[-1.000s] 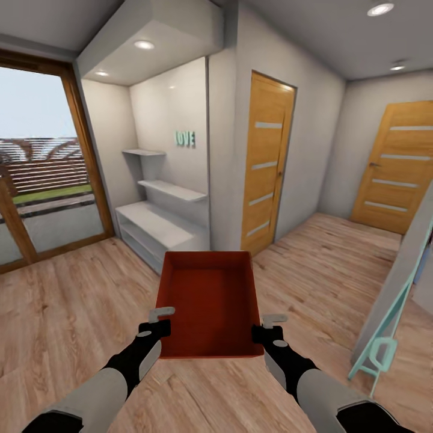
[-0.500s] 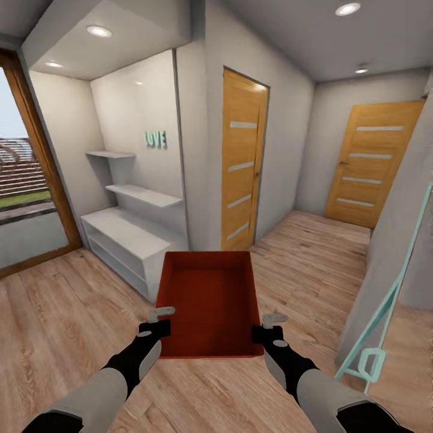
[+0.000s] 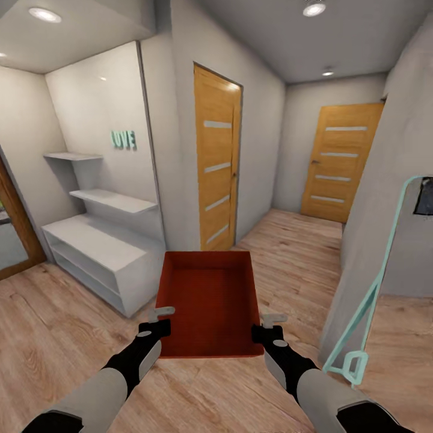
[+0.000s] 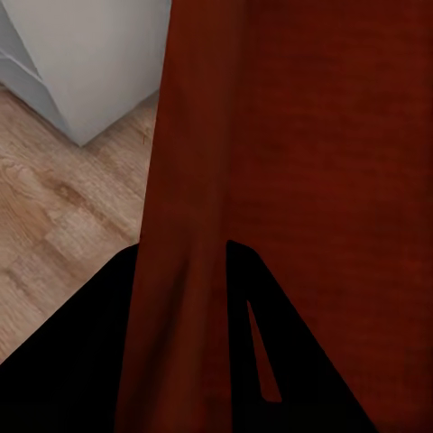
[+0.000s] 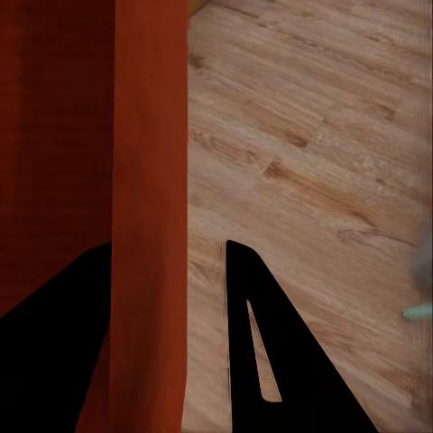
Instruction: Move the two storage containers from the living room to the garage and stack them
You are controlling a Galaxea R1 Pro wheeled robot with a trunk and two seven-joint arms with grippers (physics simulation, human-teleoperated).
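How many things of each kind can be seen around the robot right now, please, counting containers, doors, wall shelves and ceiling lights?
Orange-red storage container: 1
Wooden panel doors: 2
White wall shelves: 2
Lit ceiling lights: 4
Total: 9

Under me runs a light wood-plank floor (image 3: 54,337), and it carries on ahead into a corridor toward a wooden door. A white low shelf unit (image 3: 102,252) stands on the planks at my left, against the wall, with its near corner close to the middle of the floor I see. At my right, a pale turquoise frame (image 3: 361,313) leans against the wall with its foot resting on the planks.
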